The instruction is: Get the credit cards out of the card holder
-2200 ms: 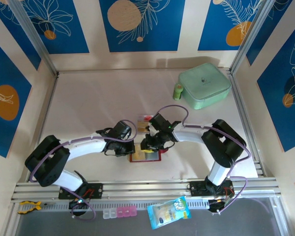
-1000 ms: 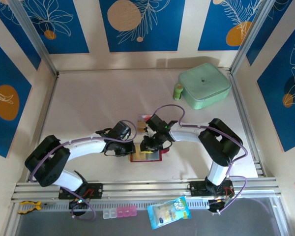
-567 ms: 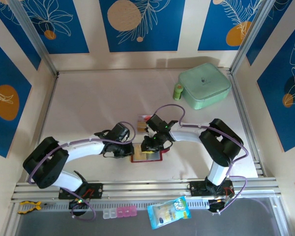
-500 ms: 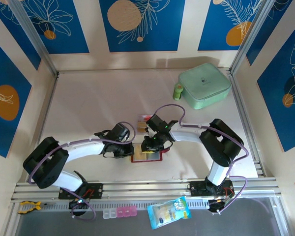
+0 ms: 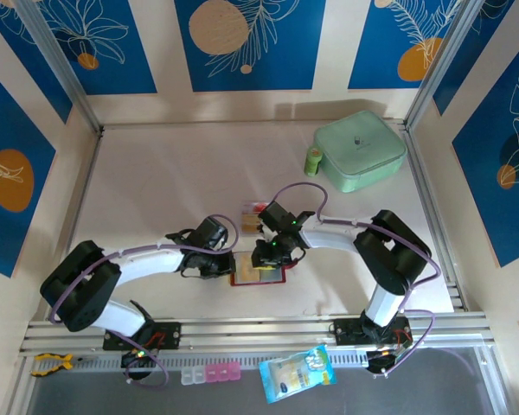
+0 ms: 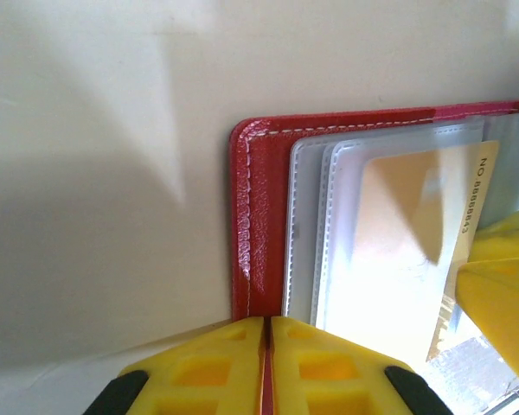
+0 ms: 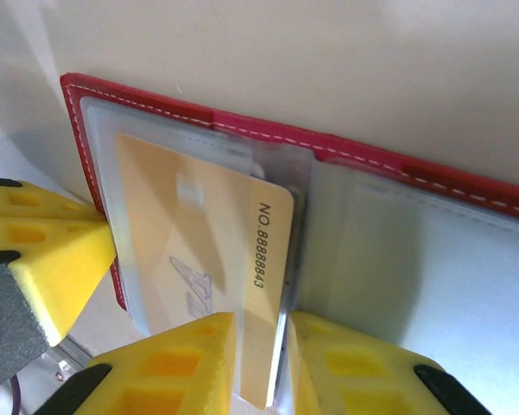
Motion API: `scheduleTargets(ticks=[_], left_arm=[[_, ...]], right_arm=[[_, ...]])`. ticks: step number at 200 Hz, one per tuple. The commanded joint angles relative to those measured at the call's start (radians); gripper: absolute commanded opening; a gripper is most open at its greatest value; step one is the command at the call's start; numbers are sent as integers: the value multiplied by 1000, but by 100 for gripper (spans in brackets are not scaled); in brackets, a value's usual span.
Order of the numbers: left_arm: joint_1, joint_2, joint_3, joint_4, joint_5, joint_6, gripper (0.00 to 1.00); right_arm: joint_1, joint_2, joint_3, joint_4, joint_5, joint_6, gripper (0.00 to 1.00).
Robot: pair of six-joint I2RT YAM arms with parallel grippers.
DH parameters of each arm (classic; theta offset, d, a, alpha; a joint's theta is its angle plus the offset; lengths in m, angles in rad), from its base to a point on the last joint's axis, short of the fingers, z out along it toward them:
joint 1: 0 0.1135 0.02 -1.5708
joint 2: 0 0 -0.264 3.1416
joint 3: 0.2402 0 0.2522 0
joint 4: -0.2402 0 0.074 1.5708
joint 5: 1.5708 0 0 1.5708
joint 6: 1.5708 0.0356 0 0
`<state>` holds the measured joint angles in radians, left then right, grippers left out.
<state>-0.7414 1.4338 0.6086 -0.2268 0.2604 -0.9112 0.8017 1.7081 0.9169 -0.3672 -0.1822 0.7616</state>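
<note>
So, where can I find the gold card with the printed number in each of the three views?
Top external: the gold card is a small yellowish patch on the red card holder, just below centre.
Left wrist: the gold card lies right of centre, its number along the right edge.
Right wrist: the gold card lies left of centre, number again along its right edge.
Shared landmark: the card holder's white-stitched red border.

White arms (image 5: 147, 259), black joints (image 5: 82, 290) (purple cables (image 5: 299, 187))
</note>
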Motion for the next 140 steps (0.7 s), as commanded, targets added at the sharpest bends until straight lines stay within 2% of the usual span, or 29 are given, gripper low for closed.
scheduleTargets(ticks=[1, 70, 140], left_arm=[[10, -13, -2, -49, -11, -5, 12], [3, -25, 32, -5, 29, -25, 7], [-14, 2, 49, 32, 49, -38, 6]], right_arm=[[-9, -39, 21, -53, 14, -18, 24], [-13, -53, 2, 1, -45, 10, 24], [-16, -26, -22, 62, -87, 35, 24]])
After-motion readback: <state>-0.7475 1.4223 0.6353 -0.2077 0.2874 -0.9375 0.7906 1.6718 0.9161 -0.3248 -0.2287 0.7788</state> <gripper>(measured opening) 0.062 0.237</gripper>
